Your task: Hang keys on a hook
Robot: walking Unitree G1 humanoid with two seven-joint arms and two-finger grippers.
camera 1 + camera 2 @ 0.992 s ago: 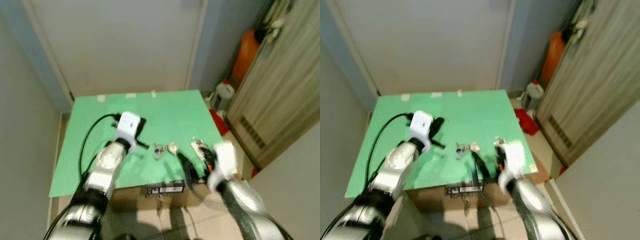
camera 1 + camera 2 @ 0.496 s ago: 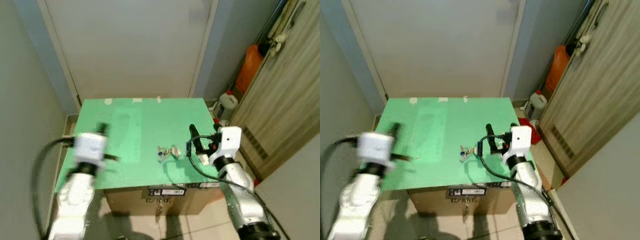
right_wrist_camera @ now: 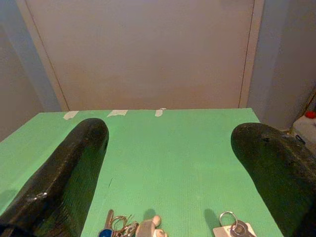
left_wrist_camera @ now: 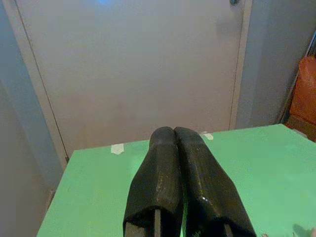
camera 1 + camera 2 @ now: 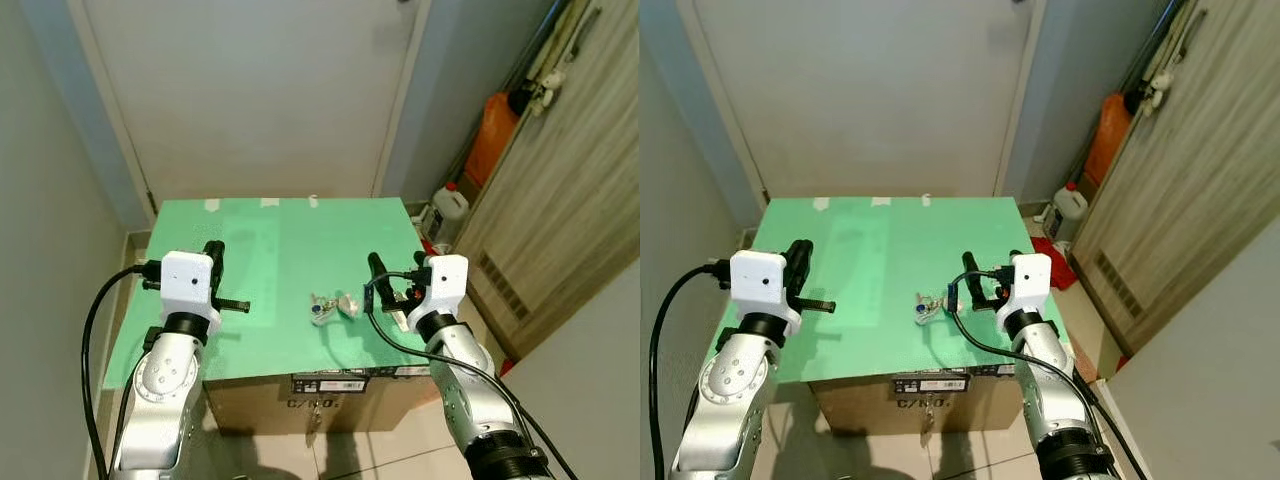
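Looking down at a flat, matte green board (image 5: 290, 250) lying on top of a brown cardboard box (image 5: 330, 395) with a printed label on its front face. Resting near the board's front edge, a small bunch of keys (image 5: 323, 307): thin metal blades, wire rings, a blue key head and a pale rounded charm (image 5: 348, 303), all lying loose and touching nothing else. Lying just to the right of the bunch, a second small white tag with a metal ring (image 3: 232, 230), close to the right gripper.

Hovering over the board's left part, the left gripper (image 4: 177, 136), glossy black fingers pressed together into one tapered wedge, holding nothing. Hovering over the board's right front part, just right of the keys, the right gripper (image 3: 170, 148), two thick rounded black fingers spread wide apart, with the keys and the white tag lying on the board between and ahead of them. Carrying each gripper, a white boxy wrist block on a silver arm, with black cable looping alongside.

Standing behind the board, a plain pale door (image 5: 250, 90) with a smooth surface, three bits of pale tape (image 5: 262, 202) marking the board's far edge. Standing to the right, a wood-grain cabinet (image 5: 570, 190), an orange container (image 5: 495, 135) and a white bottle with a red cap (image 5: 450, 205) on the floor.
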